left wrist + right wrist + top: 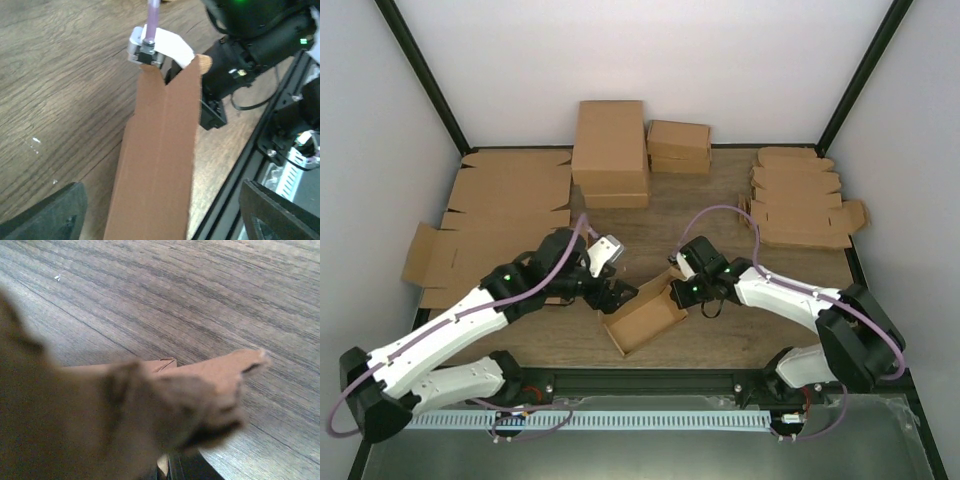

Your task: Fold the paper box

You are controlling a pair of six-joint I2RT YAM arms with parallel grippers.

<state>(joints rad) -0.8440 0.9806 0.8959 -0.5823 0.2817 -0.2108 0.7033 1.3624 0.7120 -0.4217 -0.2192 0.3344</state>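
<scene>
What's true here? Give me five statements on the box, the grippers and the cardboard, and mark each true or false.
1. The box lies between the left gripper and right gripper. True.
2. The left gripper is shut. False: it is open, fingers either side of the box.
3. The right gripper is shut on the box's edge. True.
4. Flat sheets lie at the table's left. True.
5. The box lies on the sheets. False: it lies on bare table.
</scene>
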